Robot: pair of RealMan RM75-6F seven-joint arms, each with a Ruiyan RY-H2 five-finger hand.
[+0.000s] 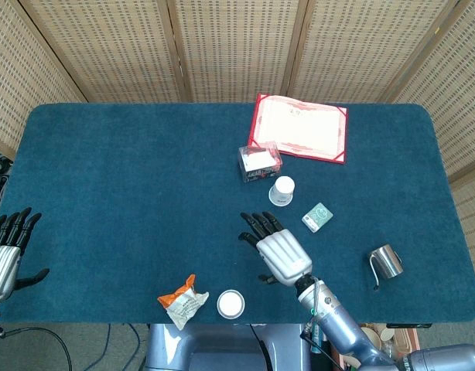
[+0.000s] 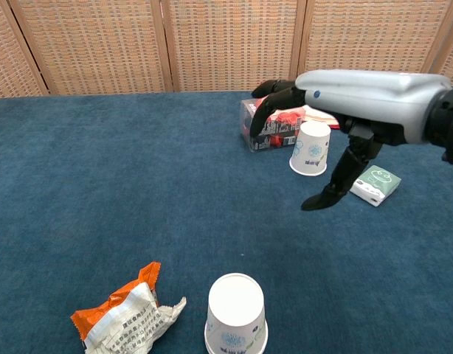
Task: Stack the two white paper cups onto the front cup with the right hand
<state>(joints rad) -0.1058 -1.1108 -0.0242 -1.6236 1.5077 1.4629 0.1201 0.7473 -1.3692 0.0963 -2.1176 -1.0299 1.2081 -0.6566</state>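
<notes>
The fingers (image 2: 267,103) of the right hand (image 1: 278,251) are spread and gently curled, with the thumb hanging down apart from them, and they hold nothing. The hand hovers above the blue table (image 1: 129,193), palm down, fingertips pointing toward the far side. Just beyond the fingertips stands one white paper cup (image 2: 310,147), upside down with a blue flower print; the hand does not touch it.

At the near edge of the table, well apart from the hand, stands the front cup stack (image 2: 236,316), also upside down (the chest view shows a second rim at its base, so one cup appears nested over another). Immediately left of it lies a crumpled orange and white snack wrapper (image 2: 128,312).

Behind the lone cup sits a small clear box (image 1: 259,162) with red and dark contents, and farther back lies a red-bordered certificate folder (image 1: 299,137). Right of the cup rests a small green packet (image 1: 317,217). A metal pitcher (image 1: 387,262) stands near the right side of the table.

The left hand (image 1: 5,251) waits at the far left edge, fingers spread and holding nothing. Woven screens (image 1: 222,46) close off the far side.
</notes>
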